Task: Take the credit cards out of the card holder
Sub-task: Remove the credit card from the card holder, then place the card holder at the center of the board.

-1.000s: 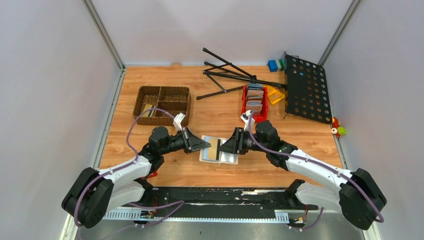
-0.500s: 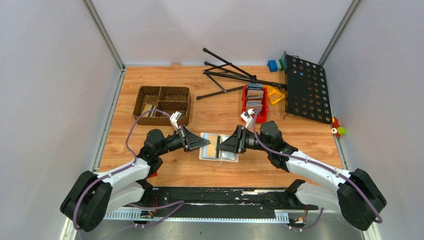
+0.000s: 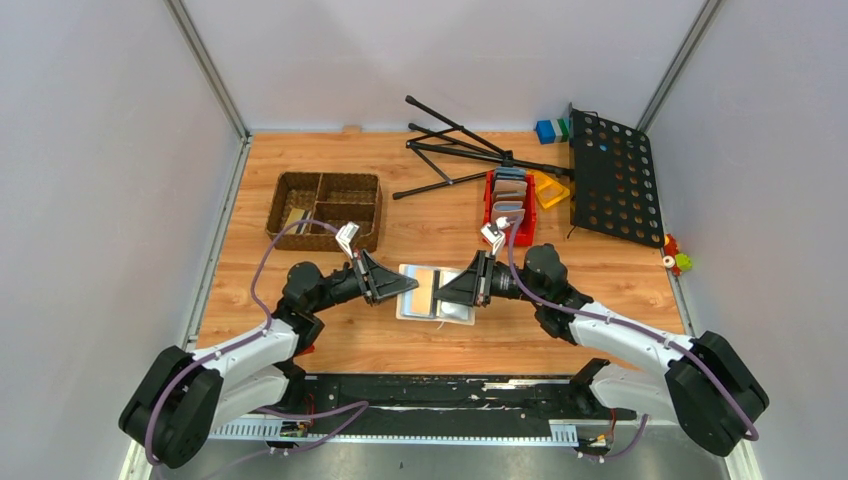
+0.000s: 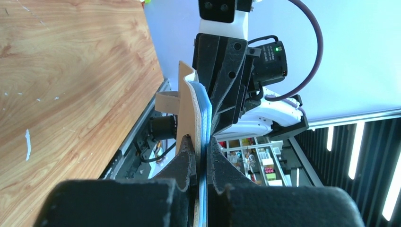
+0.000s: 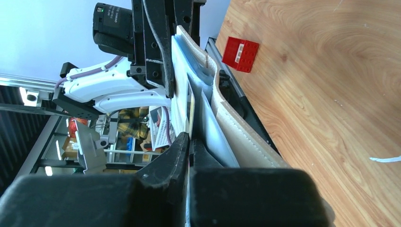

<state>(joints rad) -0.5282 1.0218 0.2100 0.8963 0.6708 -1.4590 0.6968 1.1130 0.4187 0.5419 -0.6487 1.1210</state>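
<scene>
Card holder (image 3: 427,288) shifted slightly left; left tool (image 3: 408,287) clamps its edge, right tool (image 3: 446,292) pinches card (image 5: 191,109).

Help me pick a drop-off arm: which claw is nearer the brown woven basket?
Left. The left claw sits just off the basket's near right corner; the right claw is farther right, on the card holder's other side.

High above, we look down on the card holder (image 3: 436,296); our 2 wrist cameras face it closely from opposite sides, sharing it.
</scene>
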